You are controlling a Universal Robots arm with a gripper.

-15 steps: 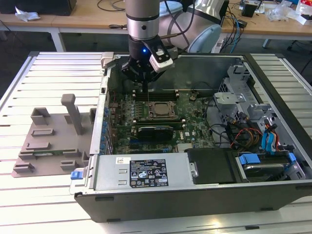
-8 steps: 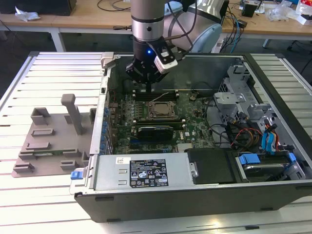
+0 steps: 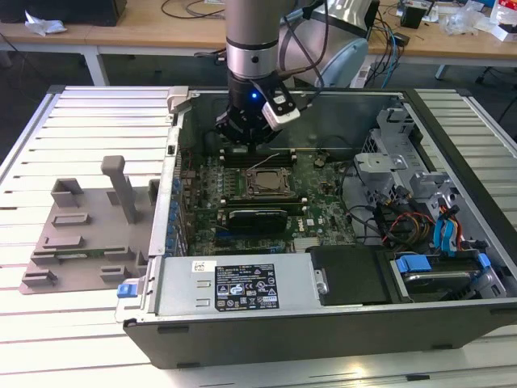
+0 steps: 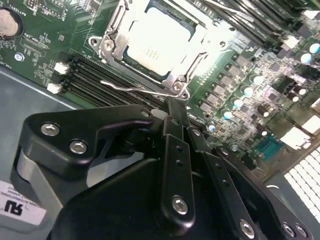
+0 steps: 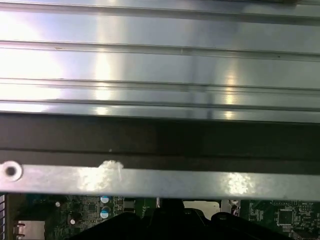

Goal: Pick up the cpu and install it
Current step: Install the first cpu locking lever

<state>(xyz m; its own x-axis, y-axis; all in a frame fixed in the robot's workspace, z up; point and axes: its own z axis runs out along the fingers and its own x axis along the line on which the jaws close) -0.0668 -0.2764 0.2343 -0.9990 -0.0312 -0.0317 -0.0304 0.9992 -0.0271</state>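
Observation:
The cpu [image 4: 157, 42], a silver-grey square chip, lies flat in the socket's metal frame [image 4: 107, 47] on the green motherboard [image 4: 280, 95]. In the exterior view the cpu [image 3: 264, 182] sits mid-board inside the open computer case. My gripper [image 4: 174, 106] hangs just beside the socket's edge, over the memory slots [image 4: 95, 75]. Its black fingers [image 4: 176, 150] are pressed together with nothing between them. Their tips sit close to the thin wire lever [image 4: 132, 89] of the socket. Seen from outside, the gripper [image 3: 246, 144] is low in the case, behind the socket.
A long black card [image 3: 254, 217] lies in front of the socket. The power supply [image 3: 234, 284] runs along the case's near wall, with drive bays and cables [image 3: 420, 218] at the exterior view's right. A grey fixture [image 3: 89, 230] stands on the slatted table [image 3: 81, 121].

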